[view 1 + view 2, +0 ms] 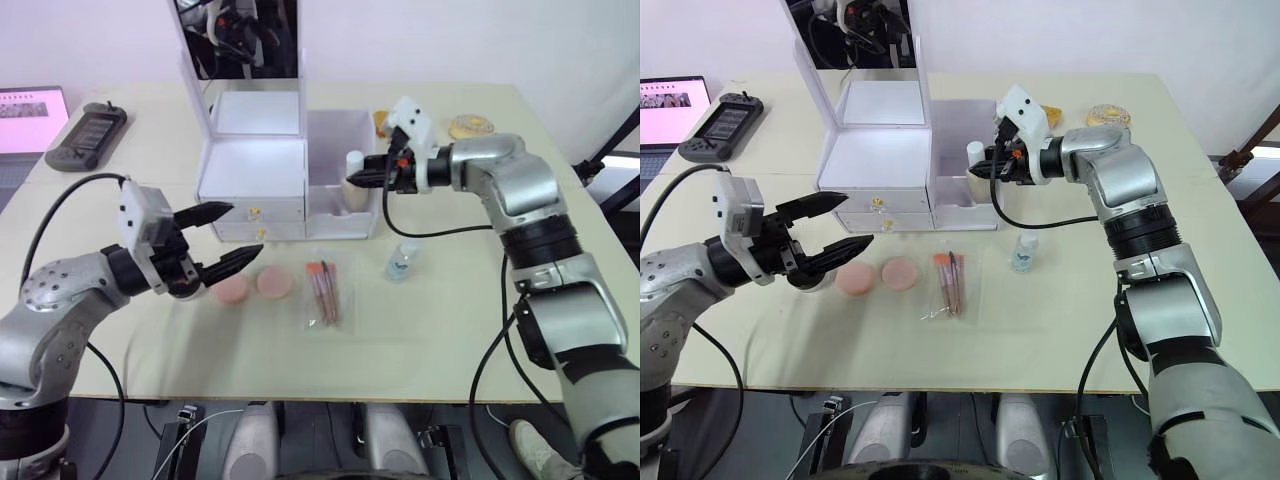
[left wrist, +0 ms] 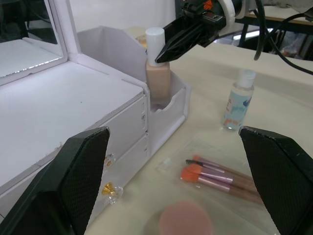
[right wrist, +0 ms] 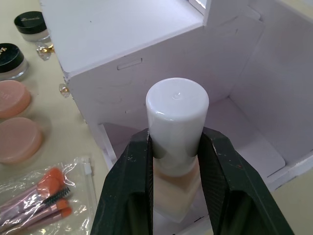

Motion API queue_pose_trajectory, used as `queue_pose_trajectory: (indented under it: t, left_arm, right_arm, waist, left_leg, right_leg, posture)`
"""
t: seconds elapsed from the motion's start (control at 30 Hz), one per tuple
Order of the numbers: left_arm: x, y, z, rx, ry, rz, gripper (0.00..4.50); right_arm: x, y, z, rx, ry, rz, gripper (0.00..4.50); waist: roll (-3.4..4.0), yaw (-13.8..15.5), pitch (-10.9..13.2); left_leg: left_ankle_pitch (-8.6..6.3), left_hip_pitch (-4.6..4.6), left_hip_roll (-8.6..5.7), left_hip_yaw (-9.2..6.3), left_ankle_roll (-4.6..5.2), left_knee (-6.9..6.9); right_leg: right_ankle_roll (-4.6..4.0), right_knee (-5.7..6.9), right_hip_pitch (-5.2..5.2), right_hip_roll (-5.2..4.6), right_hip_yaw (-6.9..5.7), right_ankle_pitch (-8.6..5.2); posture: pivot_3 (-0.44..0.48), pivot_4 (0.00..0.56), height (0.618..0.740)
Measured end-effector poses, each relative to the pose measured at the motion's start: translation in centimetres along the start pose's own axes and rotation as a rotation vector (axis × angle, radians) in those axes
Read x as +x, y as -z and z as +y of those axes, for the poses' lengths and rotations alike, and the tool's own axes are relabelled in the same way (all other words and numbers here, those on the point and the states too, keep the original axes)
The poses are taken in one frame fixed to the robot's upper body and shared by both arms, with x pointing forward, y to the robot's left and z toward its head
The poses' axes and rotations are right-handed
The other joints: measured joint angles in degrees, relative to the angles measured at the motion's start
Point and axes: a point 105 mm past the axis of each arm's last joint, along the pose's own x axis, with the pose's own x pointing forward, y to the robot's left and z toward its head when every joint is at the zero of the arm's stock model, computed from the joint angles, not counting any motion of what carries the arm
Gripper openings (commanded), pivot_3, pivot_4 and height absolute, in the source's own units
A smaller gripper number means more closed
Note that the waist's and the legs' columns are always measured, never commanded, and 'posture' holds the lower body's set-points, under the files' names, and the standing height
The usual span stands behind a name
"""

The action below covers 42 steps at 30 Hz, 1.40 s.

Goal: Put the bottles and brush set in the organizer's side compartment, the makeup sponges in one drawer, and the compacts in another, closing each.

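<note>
The white organizer point(image 1: 250, 165) stands at mid-table with its mirror lid up and both gold-knobbed drawers point(image 1: 253, 212) closed. My right gripper point(image 1: 352, 178) is shut on the frosted beige bottle point(image 3: 177, 117), which stands upright inside the side compartment point(image 1: 335, 130). The clear blue-label bottle point(image 1: 401, 262) stands on the table just right of the organizer. The brush set point(image 1: 323, 293) lies flat in front of it. Two makeup sponges point(image 1: 232, 289) point(image 1: 274, 282) lie left of the brushes. Two black-lidded compacts point(image 3: 10, 56) sit left of the sponges. My left gripper point(image 1: 243, 230) hangs open just before the drawers, above the sponges.
A dark handheld console point(image 1: 88, 133) and a laptop point(image 1: 30, 115) lie at the far left. A yellowish doughnut-like round sits at the back right. The right arm's black cable loops down beside the side compartment.
</note>
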Motion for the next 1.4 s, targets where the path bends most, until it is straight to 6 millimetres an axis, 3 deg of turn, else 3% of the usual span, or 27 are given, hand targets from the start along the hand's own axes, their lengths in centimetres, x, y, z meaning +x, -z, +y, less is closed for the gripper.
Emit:
queue_pose_trajectory:
  t: [0.17,0.37,0.47,0.7,0.73,0.93,1.07,1.17,1.23,1.4]
  left_arm:
    - [0.4,-0.7,0.2,0.021,0.009,-0.018,4.5]
    - [1.2,-0.6,0.2,0.025,0.044,-0.011,4.5]
    - [1.5,-0.3,0.0,0.023,0.062,-0.005,4.5]
    - [2.1,-0.2,0.2,0.036,0.075,-0.01,4.5]
    - [2.2,0.0,0.2,0.031,0.079,-0.005,4.5]
    - [2.5,-0.4,0.7,0.047,0.087,-0.03,4.5]
    - [2.5,0.1,1.0,0.03,0.11,-0.022,4.5]
    - [1.4,0.5,2.4,0.035,0.106,0.017,4.5]
    - [-0.3,0.8,4.5,0.058,0.051,0.056,4.5]
    - [-3.9,2.5,7.4,0.026,-0.034,0.107,4.5]
  right_arm:
    - [0.3,0.2,0.0,0.027,0.066,0.008,0.78]
    - [0.5,2.2,0.6,0.071,0.129,0.049,0.78]
    - [0.4,2.2,0.7,0.074,0.139,0.054,0.78]
    - [-0.6,1.2,0.2,0.078,0.172,0.013,4.23]
    - [-0.8,0.9,0.3,0.081,0.169,0.003,4.44]
    - [-3.1,-0.8,0.4,0.069,0.134,-0.091,4.44]
    - [-6.0,-0.8,0.5,0.056,0.097,-0.157,4.44]
    - [-10.1,0.3,-0.4,0.043,0.12,-0.174,4.44]
    - [-13.4,1.7,-1.5,0.072,0.182,-0.176,4.44]
    - [-18.4,6.2,-3.1,0.127,0.317,-0.144,4.44]
  waist:
    - [0.0,0.0,0.0]
    - [0.0,0.1,0.0]
    - [0.01,0.1,0.0]
    - [0.0,0.1,0.0]
    - [0.0,0.1,0.0]
    - [0.0,0.1,0.0]
    - [0.0,0.4,0.0]
    - [-0.01,0.5,0.0]
    - [-0.01,0.2,0.0]
    - [0.01,-0.4,0.0]
  left_leg:
    - [0.11,0.0,0.0,-0.01,-0.16,0.03]
    - [0.14,-0.01,0.0,-0.01,-0.19,0.02]
    - [0.14,-0.02,0.0,-0.01,-0.19,-0.01]
    - [0.14,-0.02,0.0,-0.01,-0.19,0.02]
    - [0.14,-0.02,0.0,-0.02,-0.19,0.01]
    - [0.14,-0.02,0.01,-0.02,-0.19,0.0]
    - [0.14,-0.04,0.01,-0.02,-0.18,0.0]
    - [0.14,-0.07,0.0,0.0,-0.19,0.03]
    - [0.13,-0.04,0.01,0.05,-0.18,0.0]
    - [0.13,0.1,0.07,0.08,-0.18,-0.08]
  right_leg:
    - [-0.12,-0.01,0.0,0.01,0.03,0.1]
    - [-0.09,-0.04,0.0,0.02,0.06,0.15]
    - [0.05,-0.05,-0.01,0.03,0.06,0.21]
    - [0.04,-0.05,-0.01,0.03,0.06,0.21]
    - [0.04,-0.05,-0.01,0.03,0.06,0.21]
    - [0.05,-0.06,-0.01,0.04,0.06,0.21]
    - [0.06,-0.07,-0.01,0.04,0.06,0.2]
    - [-0.08,-0.12,0.0,0.04,0.06,0.13]
    - [-0.11,-0.13,0.0,0.03,0.08,0.11]
    - [-0.12,-0.06,-0.01,0.07,0.12,0.1]
  posture:
    - [0.0,0.15,0.74]
    - [0.0,0.15,0.74]
    - [0.0,0.15,0.74]
    - [0.0,0.15,0.74]
    - [0.0,0.15,0.74]
    - [0.0,0.15,0.74]
    - [0.0,0.15,0.74]
    - [0.0,0.15,0.74]
    - [0.0,0.15,0.74]
    - [0.0,0.15,0.74]
